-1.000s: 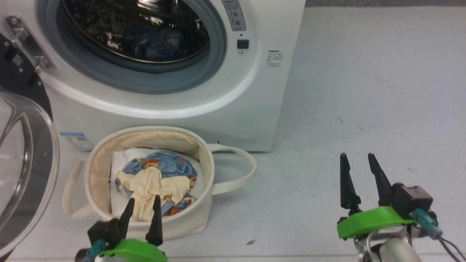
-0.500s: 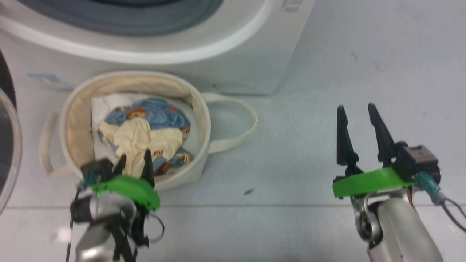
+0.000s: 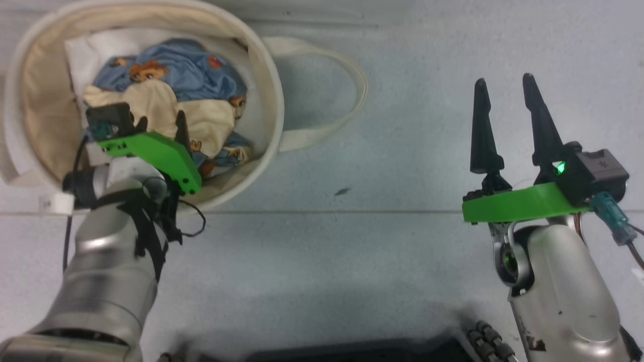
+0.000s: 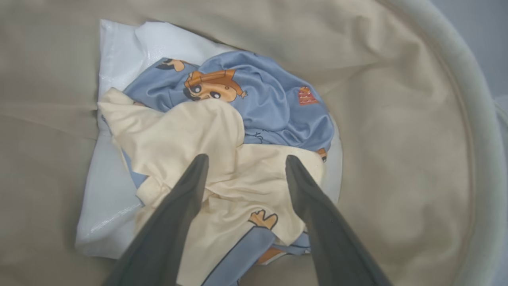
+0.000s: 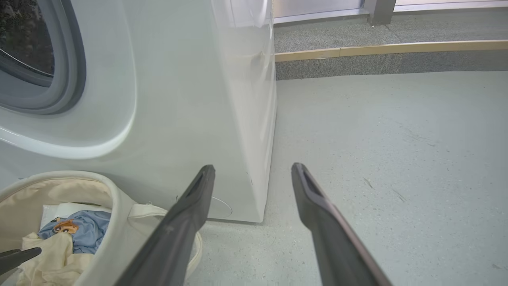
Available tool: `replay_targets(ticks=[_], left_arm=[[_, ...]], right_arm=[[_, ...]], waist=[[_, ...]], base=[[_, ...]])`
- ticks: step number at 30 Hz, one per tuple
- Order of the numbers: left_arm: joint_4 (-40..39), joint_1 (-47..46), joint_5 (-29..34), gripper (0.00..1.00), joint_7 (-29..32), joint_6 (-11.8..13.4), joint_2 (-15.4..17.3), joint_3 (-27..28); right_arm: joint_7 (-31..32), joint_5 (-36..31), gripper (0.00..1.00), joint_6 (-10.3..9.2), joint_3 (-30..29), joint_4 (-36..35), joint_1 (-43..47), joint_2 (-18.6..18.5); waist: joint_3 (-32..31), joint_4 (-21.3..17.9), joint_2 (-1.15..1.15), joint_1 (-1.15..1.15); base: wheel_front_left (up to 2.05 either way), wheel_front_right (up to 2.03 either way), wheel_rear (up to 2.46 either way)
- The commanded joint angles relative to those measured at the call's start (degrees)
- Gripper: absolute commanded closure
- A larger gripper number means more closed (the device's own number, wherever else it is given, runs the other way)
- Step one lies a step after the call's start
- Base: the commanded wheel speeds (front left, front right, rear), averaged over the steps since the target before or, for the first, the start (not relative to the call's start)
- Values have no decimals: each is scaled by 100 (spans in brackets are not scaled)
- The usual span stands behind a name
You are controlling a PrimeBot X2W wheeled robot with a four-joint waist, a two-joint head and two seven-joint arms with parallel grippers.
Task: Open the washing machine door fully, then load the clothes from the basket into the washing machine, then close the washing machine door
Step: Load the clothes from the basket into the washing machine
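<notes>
Head camera tilted further down than a second ago, hence the basket [image 3: 274,100] higher in view. Left gripper [image 3: 162,123] no longer short of the basket's near rim: now reaching in over that rim, fingers spread, nothing between them, tips close above the clothes [image 3: 186,75]; contact not clear. Clothes crumpled at the basket's bottom on a white liner [image 4: 119,59], unmoved. Right gripper [image 3: 504,81] as before, well to the basket's right above the floor [image 3: 402,100], spread wide and empty. Washing machine [image 5: 178,99] just behind the basket, drum mouth uncovered.
</notes>
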Motion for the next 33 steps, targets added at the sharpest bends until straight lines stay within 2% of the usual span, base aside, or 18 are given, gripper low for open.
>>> replay_targets(ticks=[1, 6, 11, 13, 15, 20, 23, 26, 30, 31, 32, 33], left_arm=[[-24, -71, 62, 0, 110, 69, 289, 37], [26, -361, 175, 0, 596, 250, 429, -120], [35, -549, 256, 0, 894, 150, 476, -266], [37, -679, 340, 0, 989, 194, 512, -363], [38, -800, 397, 0, 1056, 346, 559, -417], [40, -991, 482, 0, 1245, 908, 687, -470], [41, -1073, 509, 0, 1412, 1140, 721, -502], [41, -1168, 462, 0, 1551, 1273, 707, -476], [41, -1217, 373, 0, 1705, 1290, 661, -442], [41, -1210, 356, 13, 1768, 1254, 642, -448], [41, -1221, 310, 100, 1756, 1191, 619, -423], [41, -1216, 272, 100, 1720, 1144, 607, -403]], right_arm=[[-70, -23, 0, 0, 138, -206, 36, 13], [-70, 61, 0, 0, 290, -249, -45, 13], [-70, 141, 0, 0, 383, -300, -90, 13], [-70, 190, 0, 0, 431, -353, -107, 13], [-70, 191, 0, 0, 471, -384, -112, 13], [-70, 207, 0, 0, 523, -413, -106, 13], [-70, 214, 0, 0, 536, -430, -89, 13], [-70, 200, 0, 0, 544, -450, -72, 13], [-70, 167, 0, 0, 527, -477, -56, 13], [-70, 160, 0, 0, 513, -480, -51, 13], [-70, 151, 0, 0, 499, -483, -47, 13], [-70, 142, 0, 0, 487, -485, -46, 13]], waist=[[344, -78, 0, -2], [610, -210, 0, -2], [768, -307, 0, -2], [866, -334, 0, -2], [953, -367, 0, -2], [1113, -457, 0, -2], [1198, -493, 0, -2], [1295, -508, 0, -2], [1377, -497, 0, -2], [1383, -490, 0, -2], [1384, -478, 0, -2], [1380, -465, 0, -2]], base=[[0, 0, 0], [0, 0, 0], [0, 0, 0], [0, 0, 0], [0, 0, 0], [0, 0, 0], [0, 0, 0], [0, 0, 0], [0, 0, 0], [0, 0, 0], [0, 0, 0], [0, 0, 0]])
